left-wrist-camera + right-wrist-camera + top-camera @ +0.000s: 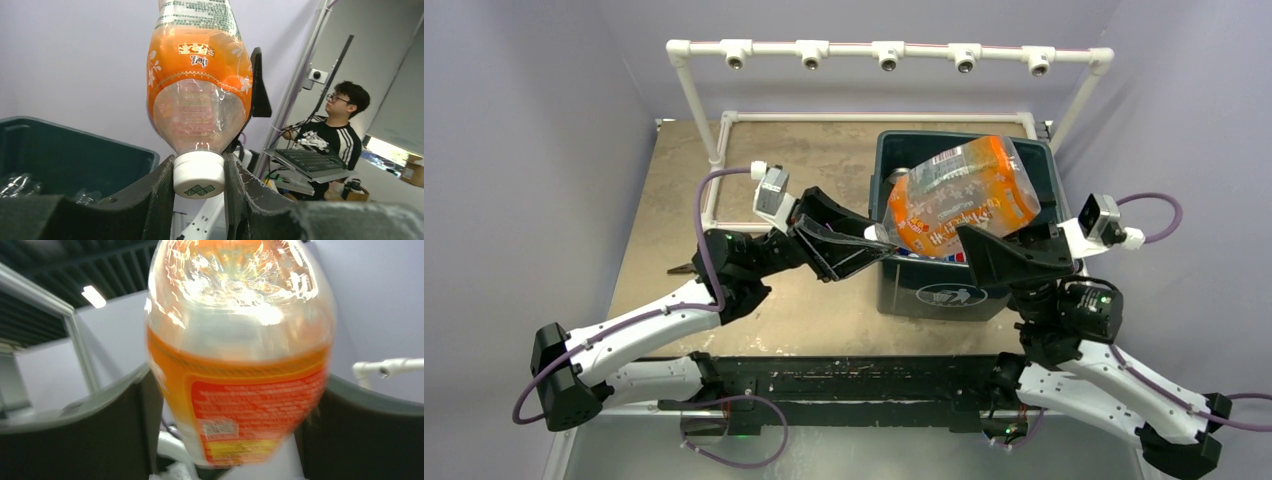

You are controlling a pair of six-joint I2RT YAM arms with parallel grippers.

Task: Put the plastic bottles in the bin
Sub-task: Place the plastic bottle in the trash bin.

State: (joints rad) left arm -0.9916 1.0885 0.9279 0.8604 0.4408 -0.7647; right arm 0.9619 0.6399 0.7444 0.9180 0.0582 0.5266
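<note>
Top external view, step in hand: this looks like the drop of one large plastic bottle (964, 195) into the bin (924, 292), a dark green tub standing on the tabletop (674, 190) toward its far right corner.
Where the bottle is: it lies tilted across the top of the bin, above the rim. Its cap end is toward the bin's left wall and its base toward the bin's far right corner.
Doing it well: the bottle looks nearly as long as the bin's opening is wide. I judge both ends should come free while over the opening, not over the rim. If only one end is freed, the bottle could pivot on the rim and roll out onto the tabletop.
Left gripper (874, 240): clenched on the white cap (199, 175). The left wrist view shows a finger pressed against each side of it.
Right gripper (980, 240): its fingers flank the bottle's orange label. The right wrist view is blurred, so I cannot tell whether they press on the bottle or stand clear.
Bin contents: the left wrist view shows clear bottles (20, 185) lying low inside. Their number is hidden, and there looks to be room above them.
</note>
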